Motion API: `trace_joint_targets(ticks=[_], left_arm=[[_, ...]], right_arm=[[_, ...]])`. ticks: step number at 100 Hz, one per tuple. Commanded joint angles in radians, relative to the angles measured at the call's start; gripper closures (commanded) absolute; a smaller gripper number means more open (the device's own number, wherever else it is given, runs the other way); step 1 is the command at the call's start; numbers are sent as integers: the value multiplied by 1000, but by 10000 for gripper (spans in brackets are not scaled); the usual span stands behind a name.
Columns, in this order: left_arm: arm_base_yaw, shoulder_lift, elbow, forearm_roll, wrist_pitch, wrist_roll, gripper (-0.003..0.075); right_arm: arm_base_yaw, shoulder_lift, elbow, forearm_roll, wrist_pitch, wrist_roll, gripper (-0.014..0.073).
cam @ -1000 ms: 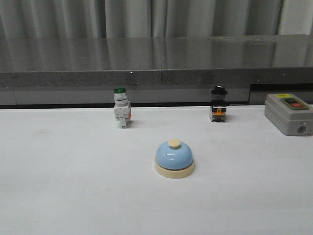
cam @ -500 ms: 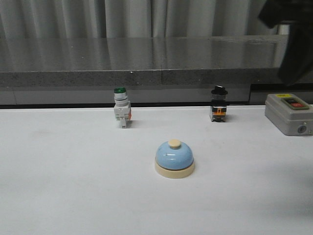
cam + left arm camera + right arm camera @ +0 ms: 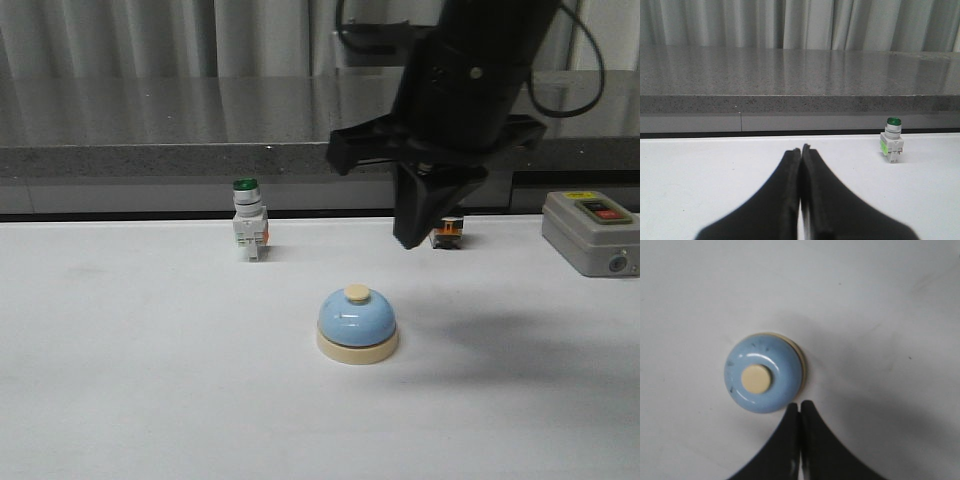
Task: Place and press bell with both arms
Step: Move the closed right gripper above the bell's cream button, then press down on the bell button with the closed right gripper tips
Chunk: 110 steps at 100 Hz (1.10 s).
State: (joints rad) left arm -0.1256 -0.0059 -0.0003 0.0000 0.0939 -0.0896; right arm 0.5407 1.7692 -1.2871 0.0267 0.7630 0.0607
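The light-blue bell point(image 3: 357, 322) with a cream base and cream button stands on the white table near the middle. My right arm hangs over the table from the upper right, its gripper point(image 3: 409, 238) shut and empty, above and slightly right of the bell. In the right wrist view the bell point(image 3: 763, 374) lies just off the shut fingertips point(image 3: 800, 404), not touched. My left gripper point(image 3: 801, 148) is shut and empty, well above the table; it does not show in the front view.
A green-capped white pushbutton switch point(image 3: 248, 222) stands at the back left, also in the left wrist view point(image 3: 891, 141). A black switch point(image 3: 448, 230) is partly hidden behind my right arm. A grey box with a red button point(image 3: 590, 231) sits at the right edge. A grey ledge point(image 3: 200, 130) runs behind.
My right arm has come in from the upper right and moved down and left over the table to above the bell. The bell has not moved.
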Motion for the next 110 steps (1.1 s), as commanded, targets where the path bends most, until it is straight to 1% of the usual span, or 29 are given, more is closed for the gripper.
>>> trace_joint_targets(ticks=[1,27,50,74,94,110], left_arm=[[2,-29,43,-6,-82,-10,741],[2,-29,43,-6,-82,-10,741],[2,-29,43,-6,-82,-10,741],[2,-29,43,-6,-82,-10,741],[2,-29,43,-6,-82,-10,741],[2,-29,43,-6,-82,-10,741]], right_arm=[[18,-4,-70,5,-21,-15,654],[52,76,-149,11,-5,-15,654],[55,95,-150,15,11,-15,654],[55,154,-150,15,56,-15,654],[55,136,-153,15,58,-15,654],[54,69,-155,-4,56,-15,654]])
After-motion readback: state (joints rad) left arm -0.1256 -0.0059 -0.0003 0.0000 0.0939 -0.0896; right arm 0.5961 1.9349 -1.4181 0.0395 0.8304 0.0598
